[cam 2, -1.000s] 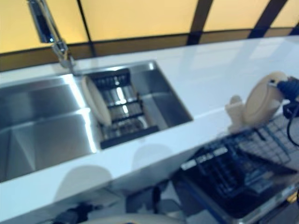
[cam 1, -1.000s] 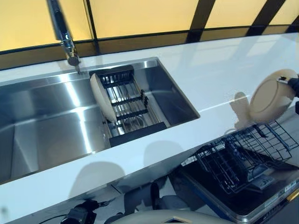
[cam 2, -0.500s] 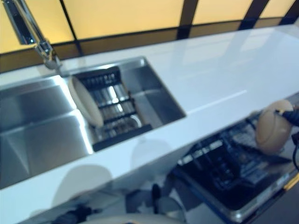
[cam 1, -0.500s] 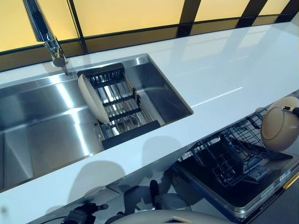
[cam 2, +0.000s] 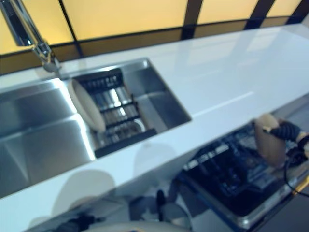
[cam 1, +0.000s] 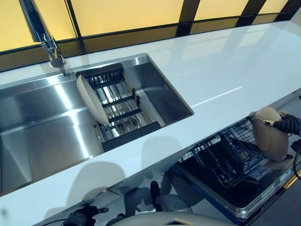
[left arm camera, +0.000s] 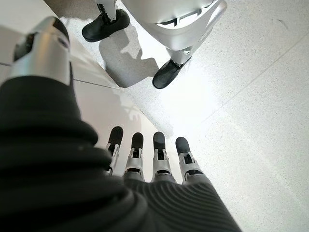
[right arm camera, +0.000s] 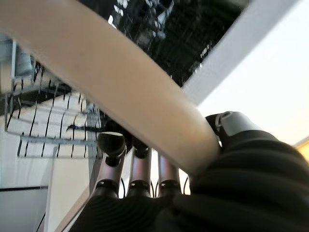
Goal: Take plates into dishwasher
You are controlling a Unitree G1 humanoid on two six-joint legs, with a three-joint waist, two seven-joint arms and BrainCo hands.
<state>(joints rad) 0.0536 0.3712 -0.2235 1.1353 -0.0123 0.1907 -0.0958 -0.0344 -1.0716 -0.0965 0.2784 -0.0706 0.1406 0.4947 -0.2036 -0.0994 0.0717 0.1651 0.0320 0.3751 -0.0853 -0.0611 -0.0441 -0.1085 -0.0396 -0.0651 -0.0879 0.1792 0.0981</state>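
My right hand (cam 1: 288, 125) is shut on the rim of a beige plate (cam 1: 269, 133), holding it on edge just above the black wire dishwasher rack (cam 1: 225, 157) at the lower right. In the right wrist view the plate (right arm camera: 111, 72) runs across the thumb (right arm camera: 231, 123) and fingers (right arm camera: 140, 169), with the rack wires (right arm camera: 48, 125) behind. A second beige plate (cam 1: 91, 100) stands on edge in the dark drying rack (cam 1: 120, 108) inside the steel sink (cam 1: 42, 127). My left hand (left arm camera: 145, 159) hangs over the floor, fingers straight and empty.
The white counter (cam 1: 225, 70) runs across the view, with the tap (cam 1: 44, 35) behind the sink. The pulled-out dishwasher rack sits below the counter's front edge over the open door (cam 1: 244, 197).
My right hand has carried the plate from above the counter's edge down, low over the dishwasher rack. The camera has also shifted right.
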